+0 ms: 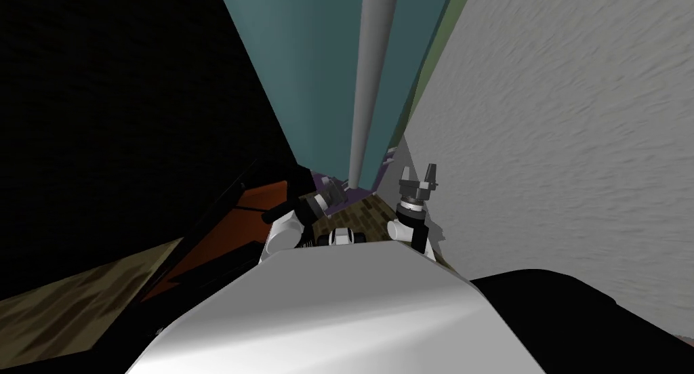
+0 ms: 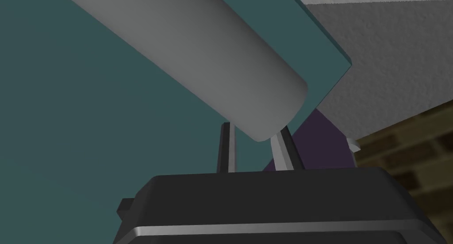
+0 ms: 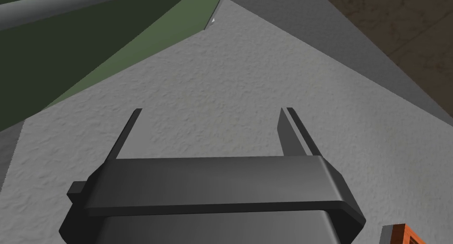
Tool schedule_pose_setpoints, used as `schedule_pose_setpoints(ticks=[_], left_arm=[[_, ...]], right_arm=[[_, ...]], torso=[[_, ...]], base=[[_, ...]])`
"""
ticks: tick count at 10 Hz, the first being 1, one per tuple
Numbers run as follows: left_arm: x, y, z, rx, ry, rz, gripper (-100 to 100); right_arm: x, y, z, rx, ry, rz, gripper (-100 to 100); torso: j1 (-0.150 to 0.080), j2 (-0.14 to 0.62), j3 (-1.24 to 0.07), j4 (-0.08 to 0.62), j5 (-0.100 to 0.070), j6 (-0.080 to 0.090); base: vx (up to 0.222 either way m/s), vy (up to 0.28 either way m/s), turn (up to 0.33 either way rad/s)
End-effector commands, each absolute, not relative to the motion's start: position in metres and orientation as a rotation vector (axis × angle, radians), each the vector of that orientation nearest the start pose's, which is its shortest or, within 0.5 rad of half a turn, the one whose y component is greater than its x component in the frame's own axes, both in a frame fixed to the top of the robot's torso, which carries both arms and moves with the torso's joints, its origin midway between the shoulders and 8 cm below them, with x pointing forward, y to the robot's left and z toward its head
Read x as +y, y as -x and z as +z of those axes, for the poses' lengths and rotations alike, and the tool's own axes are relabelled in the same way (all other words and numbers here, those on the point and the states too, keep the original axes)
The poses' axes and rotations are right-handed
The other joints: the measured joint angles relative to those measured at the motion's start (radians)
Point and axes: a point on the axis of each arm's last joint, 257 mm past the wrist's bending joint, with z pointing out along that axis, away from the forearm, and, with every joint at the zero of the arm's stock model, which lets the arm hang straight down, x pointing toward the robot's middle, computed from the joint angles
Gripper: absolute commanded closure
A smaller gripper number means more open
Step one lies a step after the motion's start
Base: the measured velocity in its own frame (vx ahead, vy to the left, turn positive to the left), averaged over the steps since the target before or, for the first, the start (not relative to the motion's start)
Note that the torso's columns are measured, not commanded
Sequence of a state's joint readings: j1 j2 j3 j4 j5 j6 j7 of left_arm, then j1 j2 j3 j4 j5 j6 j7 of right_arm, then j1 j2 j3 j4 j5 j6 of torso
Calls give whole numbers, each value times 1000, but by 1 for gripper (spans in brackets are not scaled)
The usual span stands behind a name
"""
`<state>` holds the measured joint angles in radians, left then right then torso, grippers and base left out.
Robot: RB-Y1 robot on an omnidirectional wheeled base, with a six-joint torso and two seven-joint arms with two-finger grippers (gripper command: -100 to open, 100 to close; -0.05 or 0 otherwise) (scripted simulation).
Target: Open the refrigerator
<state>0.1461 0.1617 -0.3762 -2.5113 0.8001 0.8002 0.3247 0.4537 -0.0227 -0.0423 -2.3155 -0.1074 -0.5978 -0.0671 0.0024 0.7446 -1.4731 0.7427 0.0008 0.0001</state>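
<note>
Operator: Grip check, L arm. Where's the L gripper (image 2: 253,133) rel. to the refrigerator (image 1: 305,65)?

Observer: Fridge is dead ahead, v. close. Teal door, long grey handle (image 1: 369,85) running up its face. L gripper sits at the handle's bottom end. Fingers are drawn narrow, tips hidden behind the rounded end. Reads as a pinch on the handle, but that's my judgement; contact pts not visible.

Operator: R side?

Observer: R gripper (image 1: 418,170) is raised beside the door's edge, fingers spread wide, nothing between them, aimed at the grey textured wall (image 1: 576,119). Idle.

Operator: Door state?

Observer: No gap I can read. Treat as not yet open; the pull is prob. the next step.

Operator: Failure modes?

Observer:
1. Hold is at the v. end of the handle, not mid-bar. A pull w/ any downward component could slide the fingers off the end.
2. Door swings on an arc. A straight-line pull would twist the bar in the pinch, so slip or wrist strain. Hinge side: cannot tell.
3. Torso is close to the door, so the door may swing into me unless the base backs off.
4. R gripper is near the door's edge and the wall. It could get clipped if the door comes that way.
5. Purple object (image 2: 325,137) just past the door's lower corner. Can't ID it; it may sit in the swing path.
</note>
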Motion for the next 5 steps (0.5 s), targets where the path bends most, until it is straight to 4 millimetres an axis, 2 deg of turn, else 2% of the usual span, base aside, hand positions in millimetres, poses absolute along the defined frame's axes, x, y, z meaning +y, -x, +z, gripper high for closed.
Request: schedule_pose_setpoints(ticks=[1, 2, 3, 5], left_arm=[[-52, -321, -22, 1725, 1420, -2408, 100], [-59, -314, -21, 1758, 1401, -2426, 100], [-56, -320, -22, 1764, 1425, -2406, -100], [-59, -314, -11, 1808, 1406, -2429, -100]], right_arm=[[-294, -316, 72, 423, -577, 1445, 0], [-294, -316, 72, 423, -577, 1445, 0], [-294, -316, 72, 423, -577, 1445, 0], [-294, -316, 72, 423, -578, 1445, 0]], torso=[[0, 5, 3, 0, 0, 0], [-1, 5, 4, 1, 0, 2], [-4, 3, 2, 2, -1, 2], [-18, -9, -4, -5, -5, 0]], base=[[-102, 282, -94], [-54, 285, -103], [-6, 112, 137], [28, -81, 237]])
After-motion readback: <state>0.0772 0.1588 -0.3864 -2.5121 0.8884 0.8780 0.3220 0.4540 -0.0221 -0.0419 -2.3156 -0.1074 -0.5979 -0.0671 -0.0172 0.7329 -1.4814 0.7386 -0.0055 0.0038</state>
